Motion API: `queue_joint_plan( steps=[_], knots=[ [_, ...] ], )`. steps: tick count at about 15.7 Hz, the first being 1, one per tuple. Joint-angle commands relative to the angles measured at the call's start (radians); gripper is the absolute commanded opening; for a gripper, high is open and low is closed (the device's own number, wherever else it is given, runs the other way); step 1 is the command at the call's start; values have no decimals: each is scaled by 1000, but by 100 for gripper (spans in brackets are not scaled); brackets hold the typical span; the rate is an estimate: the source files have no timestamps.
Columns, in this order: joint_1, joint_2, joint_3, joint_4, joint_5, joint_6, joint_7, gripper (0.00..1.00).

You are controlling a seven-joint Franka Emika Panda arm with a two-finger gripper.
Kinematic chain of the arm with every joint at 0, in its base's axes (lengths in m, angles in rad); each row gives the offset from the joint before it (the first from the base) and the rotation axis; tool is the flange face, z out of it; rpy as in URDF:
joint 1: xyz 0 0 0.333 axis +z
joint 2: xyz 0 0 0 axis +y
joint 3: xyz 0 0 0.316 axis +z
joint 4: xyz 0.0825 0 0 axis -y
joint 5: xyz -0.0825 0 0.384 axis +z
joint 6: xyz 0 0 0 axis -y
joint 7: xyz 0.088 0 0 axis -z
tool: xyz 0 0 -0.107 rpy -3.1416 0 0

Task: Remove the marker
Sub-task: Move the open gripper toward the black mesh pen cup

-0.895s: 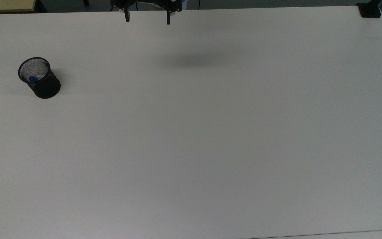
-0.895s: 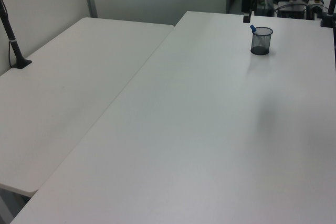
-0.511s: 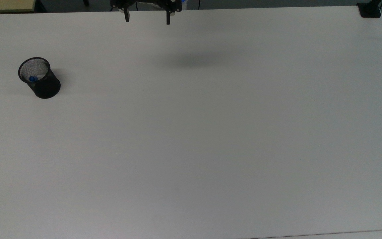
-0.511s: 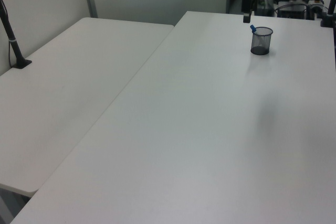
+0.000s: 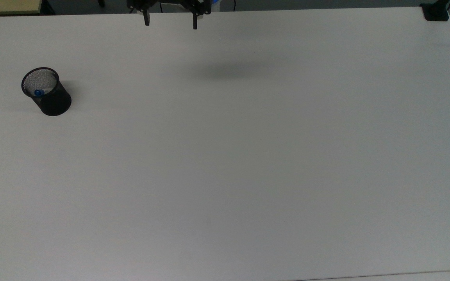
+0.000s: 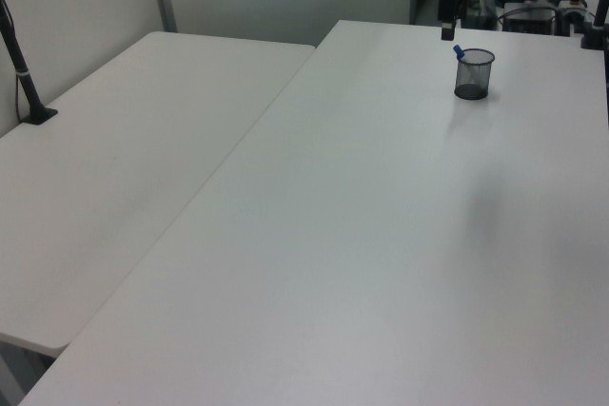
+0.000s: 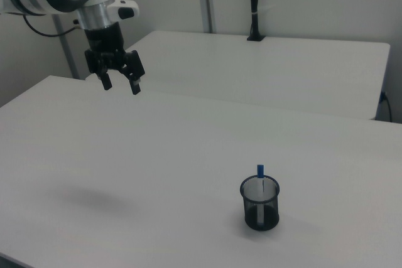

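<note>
The marker [image 7: 260, 171] stood in the black mesh cup [image 7: 260, 203], its blue cap poking just above the rim. The cup sat upright on the white bench [image 7: 188, 174], near the top view's left edge. The pincer [image 7: 120, 85] hung in the air well apart from the cup — its two fingers [image 7: 107, 81] spread wide, gripping nothing. In the top view the pincer [image 5: 170, 22] showed at the upper edge, with a soft shadow [image 5: 225, 71] on the bench below it. A second white table [image 6: 114, 140] stood alongside.
</note>
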Motion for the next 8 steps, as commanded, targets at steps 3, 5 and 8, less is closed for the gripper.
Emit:
queue_joint_plan(
  steps=[3, 5, 8],
  knots=[
    [-118, 39, -11, -3, 7, 29, -161, 100],
    [-172, 73, -11, -3, 7, 95, -231, 100],
    [-255, 125, -11, -5, 5, 194, -308, 100]
  ],
)
